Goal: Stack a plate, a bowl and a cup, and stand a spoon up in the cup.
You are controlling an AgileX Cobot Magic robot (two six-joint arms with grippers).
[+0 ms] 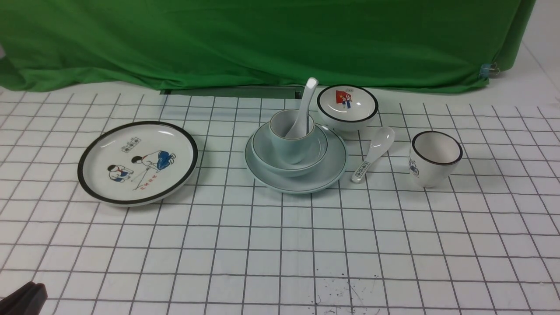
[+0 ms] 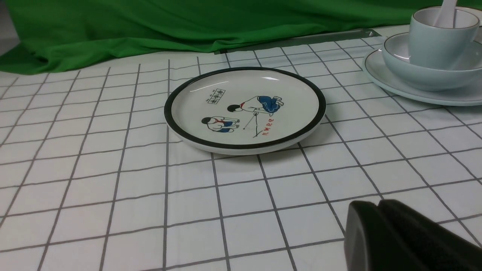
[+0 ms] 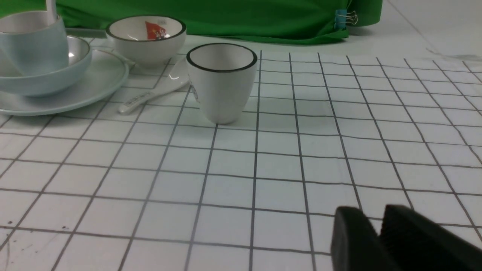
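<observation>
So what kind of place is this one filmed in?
Probably a staged lab tabletop, not a kitchen: a green backdrop cloth clipped at one corner, a white grid-lined table cover, and tableware laid out apart, including a picture plate.

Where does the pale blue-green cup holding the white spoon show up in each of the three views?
Front view: the cup sits at centre, in the bowl on the plate.
Left wrist view: the cup is in the picture's upper right corner.
Right wrist view: the cup is in the picture's upper left corner, cut by the edge.
Shared landmark: the green cloth behind the table.
</observation>
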